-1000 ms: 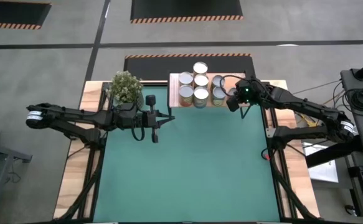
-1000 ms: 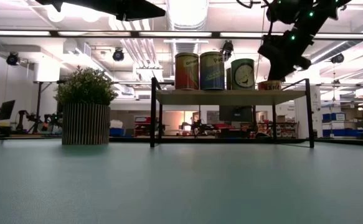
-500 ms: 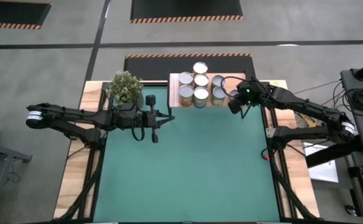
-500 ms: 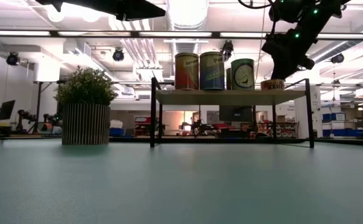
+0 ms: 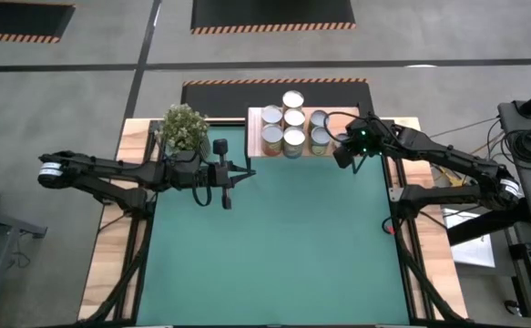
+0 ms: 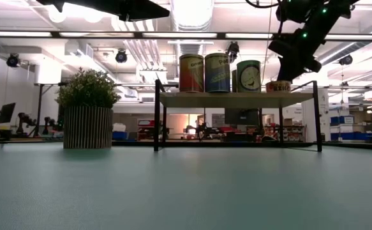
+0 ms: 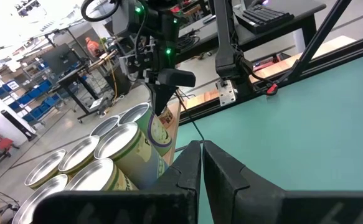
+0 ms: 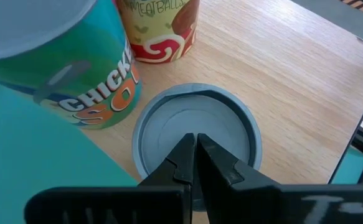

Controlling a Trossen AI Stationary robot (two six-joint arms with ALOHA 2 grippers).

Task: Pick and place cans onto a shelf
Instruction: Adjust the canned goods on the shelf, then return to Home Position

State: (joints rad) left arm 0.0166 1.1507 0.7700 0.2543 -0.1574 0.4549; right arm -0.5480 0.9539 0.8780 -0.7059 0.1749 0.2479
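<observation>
From above, cans [image 5: 292,128] clustered on shelf [image 5: 256,144] at the mat's [image 5: 274,246] far edge, right gripper [image 5: 342,153] pressed together at the shelf's right end, left gripper [image 5: 225,197] pressed together over mat beside plant [image 5: 183,126], low view, right gripper [image 6: 292,71] just above short can [image 6: 277,86], right wrist, fingers [image 8: 182,163] shut over grey lid [image 8: 197,130]

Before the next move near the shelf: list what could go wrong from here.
1. The right gripper, shut and empty, hangs just above a short grey can at the shelf's end; dropping could knock it.
2. The tall cans stand packed close beside it, so a sideways sweep might topple them.
3. The left gripper, shut, waits near the potted plant.
</observation>
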